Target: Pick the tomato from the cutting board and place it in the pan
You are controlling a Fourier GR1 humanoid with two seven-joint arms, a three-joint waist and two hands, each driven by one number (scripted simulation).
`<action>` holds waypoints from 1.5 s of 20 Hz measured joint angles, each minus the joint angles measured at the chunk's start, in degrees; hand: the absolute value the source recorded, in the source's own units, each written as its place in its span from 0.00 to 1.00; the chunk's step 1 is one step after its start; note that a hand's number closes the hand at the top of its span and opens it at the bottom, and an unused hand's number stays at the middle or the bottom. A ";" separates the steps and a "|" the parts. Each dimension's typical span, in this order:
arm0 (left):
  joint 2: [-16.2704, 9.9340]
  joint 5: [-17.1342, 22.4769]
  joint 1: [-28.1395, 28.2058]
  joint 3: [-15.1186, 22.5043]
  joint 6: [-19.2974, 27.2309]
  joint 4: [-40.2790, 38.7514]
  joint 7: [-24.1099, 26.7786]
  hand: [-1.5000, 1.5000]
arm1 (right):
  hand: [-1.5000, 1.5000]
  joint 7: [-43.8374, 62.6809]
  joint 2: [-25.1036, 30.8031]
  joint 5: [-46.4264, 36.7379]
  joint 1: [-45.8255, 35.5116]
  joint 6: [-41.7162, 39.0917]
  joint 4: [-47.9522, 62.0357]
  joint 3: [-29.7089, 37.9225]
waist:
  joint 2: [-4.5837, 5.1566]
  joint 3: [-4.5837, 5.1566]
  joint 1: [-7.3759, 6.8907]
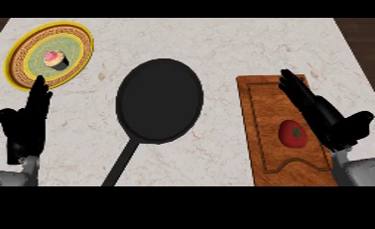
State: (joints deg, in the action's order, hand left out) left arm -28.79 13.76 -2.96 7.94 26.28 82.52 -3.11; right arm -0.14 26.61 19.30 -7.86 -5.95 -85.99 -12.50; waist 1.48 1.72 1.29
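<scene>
A small round red tomato [293, 133] with a green star-shaped stalk on top lies on the long brown wooden cutting board [264, 124], toward its near end, on the right side of the pale marble counter [219, 44]. It looks whole and glossy, sitting upright with the stalk facing up.

The robot's right hand [322, 114], black with a grey forearm behind it, is stretched out over the board's right edge, just beside the tomato. Its fingers are straight and point away toward the far end of the board; the thumb juts out to the right. It holds nothing, and I cannot tell whether it touches the board beneath.

The round black frying pan [159, 100] rests in the middle of the counter, left of the board, its handle running toward the near edge.

The left hand [28, 119] rests open at the left edge, fingers up, its fingertips just at the rim of a yellow-rimmed green patterned plate [26, 49] carrying a small sushi roll [56, 60].
</scene>
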 measured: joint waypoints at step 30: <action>-3.80 -2.53 -3.28 -0.71 -10.72 -10.04 -6.65 0.50 | 0.00 2.54 15.24 -13.20 17.68 8.52 -23.30 20.08 | -1.42 -1.46 -1.18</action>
State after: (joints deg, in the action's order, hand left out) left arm -32.59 11.23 -6.24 7.23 15.57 72.48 -9.76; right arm 2.40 41.85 6.11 9.81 2.57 -109.29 7.57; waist 0.06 0.25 0.12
